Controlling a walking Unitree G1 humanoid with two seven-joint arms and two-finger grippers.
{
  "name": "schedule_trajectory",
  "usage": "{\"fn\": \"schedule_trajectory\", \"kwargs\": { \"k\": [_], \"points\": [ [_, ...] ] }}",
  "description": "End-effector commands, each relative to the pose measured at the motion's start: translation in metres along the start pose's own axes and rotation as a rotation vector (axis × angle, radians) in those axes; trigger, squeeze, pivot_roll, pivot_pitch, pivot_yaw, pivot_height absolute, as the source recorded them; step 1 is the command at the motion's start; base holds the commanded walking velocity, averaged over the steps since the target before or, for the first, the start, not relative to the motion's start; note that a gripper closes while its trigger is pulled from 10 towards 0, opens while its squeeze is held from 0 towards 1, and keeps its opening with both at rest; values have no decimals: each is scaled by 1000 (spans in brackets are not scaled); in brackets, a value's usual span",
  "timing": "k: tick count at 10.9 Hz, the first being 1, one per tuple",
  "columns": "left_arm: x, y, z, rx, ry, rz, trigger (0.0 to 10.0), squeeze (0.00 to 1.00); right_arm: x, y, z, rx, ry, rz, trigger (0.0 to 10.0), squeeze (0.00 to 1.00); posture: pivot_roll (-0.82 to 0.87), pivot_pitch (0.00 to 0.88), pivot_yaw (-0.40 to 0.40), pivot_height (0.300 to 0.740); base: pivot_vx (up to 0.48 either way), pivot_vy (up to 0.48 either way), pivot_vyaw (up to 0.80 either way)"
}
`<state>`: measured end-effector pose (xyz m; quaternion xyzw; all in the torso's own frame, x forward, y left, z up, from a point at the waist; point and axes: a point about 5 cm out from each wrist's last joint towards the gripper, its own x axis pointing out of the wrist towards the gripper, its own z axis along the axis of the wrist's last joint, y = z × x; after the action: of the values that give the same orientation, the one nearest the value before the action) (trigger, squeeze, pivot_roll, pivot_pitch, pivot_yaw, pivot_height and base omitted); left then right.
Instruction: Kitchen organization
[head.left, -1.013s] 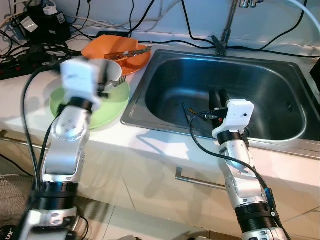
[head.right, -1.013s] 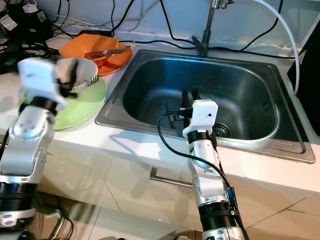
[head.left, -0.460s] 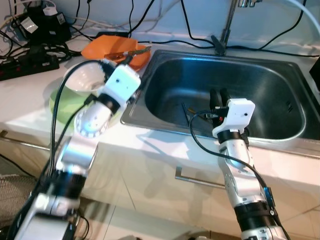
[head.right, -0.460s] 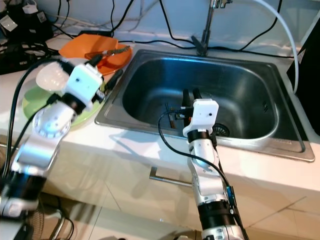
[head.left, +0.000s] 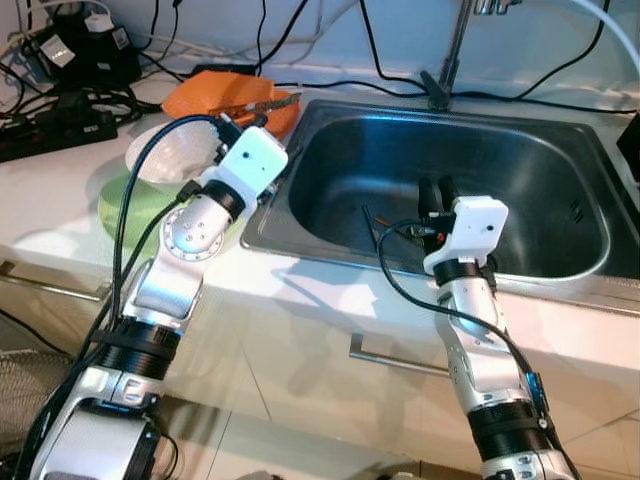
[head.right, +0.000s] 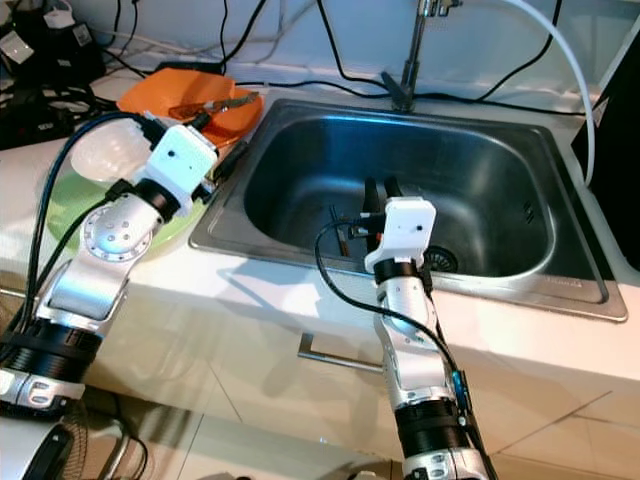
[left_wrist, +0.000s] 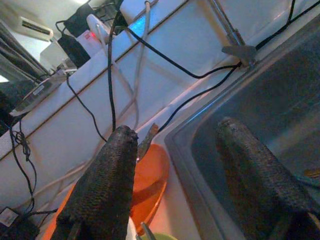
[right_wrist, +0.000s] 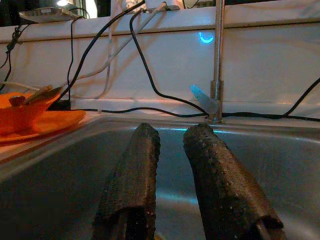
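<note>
Steel sink (head.left: 560, 160) fills your view from twelve to three o'clock. At ten o'clock, the orange plate (head.left: 215, 98) carries cutlery, and the white bowl (head.left: 165, 160) sits on the green plate (head.left: 125, 210). Your left gripper (left_wrist: 175, 165), spread wide and empty, hovers beside that bowl; a careless swing could tip it. Your right gripper (right_wrist: 172, 175), nearly closed and empty, hangs over the basin.

The left end effector (left_wrist: 175, 165) has swung away from the white bowl (head.left: 170, 155) toward the sink (head.left: 560, 270) edge. The bowl now sits free on the green plate (head.left: 120, 205).
</note>
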<state>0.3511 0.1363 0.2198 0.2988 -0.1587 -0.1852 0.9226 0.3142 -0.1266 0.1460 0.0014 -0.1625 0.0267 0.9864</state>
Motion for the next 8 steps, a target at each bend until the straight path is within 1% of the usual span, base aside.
{"fn": "schedule_trajectory", "kwargs": {
  "k": [1,2,3,4,6,7,8],
  "points": [
    [0,6,0,4,8,20,10000,0,-6,-6,-14,-6,66,-20,10000,0,26,38,71,740,0,0,0],
    [-2,8,-1,1,13,30,10000,0,-6,-5,-14,-4,66,-18,10000,0,29,38,71,740,0,0,0],
    [-7,15,-4,-8,20,71,10000,0,-7,-4,-14,-3,67,-16,10000,0,27,41,72,740,0,0,0],
    [-8,17,-3,-16,13,83,10000,0,-7,-5,-14,-3,67,-17,10000,0,27,41,72,740,0,0,0],
    [-12,18,-3,-22,17,97,10000,0,-7,-5,-15,-3,68,-18,10000,0,32,40,69,740,0,0,0],
    [-14,14,-11,-27,54,80,10000,0,-6,-4,-15,-2,70,-15,10000,0,33,39,69,740,0,0,0],
    [-14,13,-13,-27,62,71,10000,0,-6,-4,-15,-2,70,-14,10000,0,32,37,69,740,0,0,0]
  ]
}}
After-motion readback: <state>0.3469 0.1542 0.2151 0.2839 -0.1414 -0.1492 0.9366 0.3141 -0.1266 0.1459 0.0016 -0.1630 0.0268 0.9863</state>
